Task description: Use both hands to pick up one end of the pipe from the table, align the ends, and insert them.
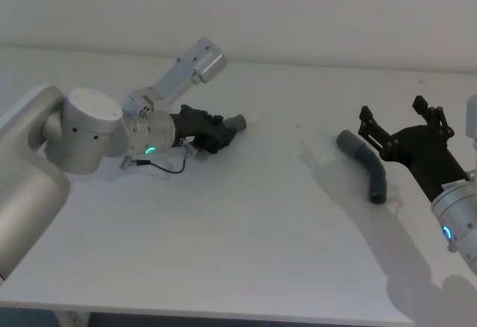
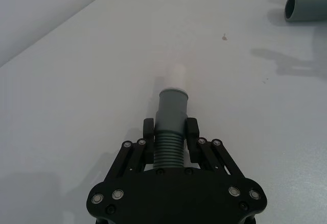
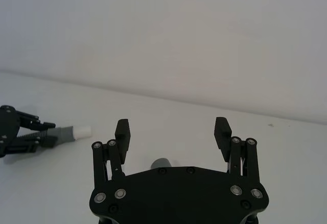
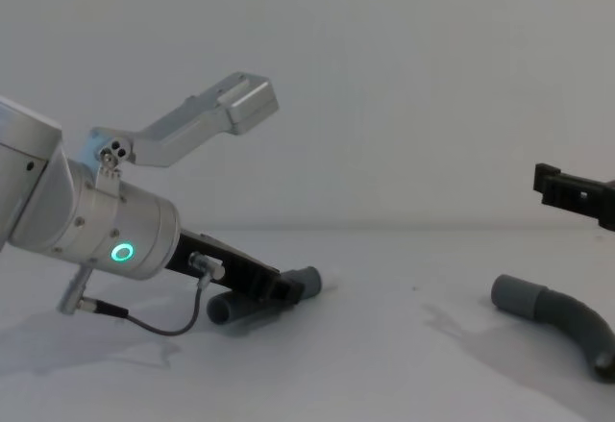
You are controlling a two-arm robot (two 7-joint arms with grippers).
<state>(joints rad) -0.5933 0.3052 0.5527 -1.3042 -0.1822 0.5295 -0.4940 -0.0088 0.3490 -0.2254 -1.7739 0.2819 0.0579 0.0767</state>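
Two curved pipe pieces entered. Left pipe piece (image 2: 172, 113), centre-left of the head view, is clamped at its ribs by the left gripper (image 1: 222, 129) and should be held level. Right pipe piece (image 1: 364, 163), lying on the table (image 1: 246, 223) at right, should be taken behind its cuff (image 4: 514, 294) by the right gripper (image 3: 172, 127), whose jaws are apart. Material: dark grey ribbed hose, smooth cylindrical ends, matte pale surface.

Plain pale wall (image 1: 298, 7) behind

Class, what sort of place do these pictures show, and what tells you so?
Probably a robotics lab test bench: a pale table against a plain wall, the left gripper shut on one grey pipe piece low at its left side, the right gripper open by the other piece lying there.
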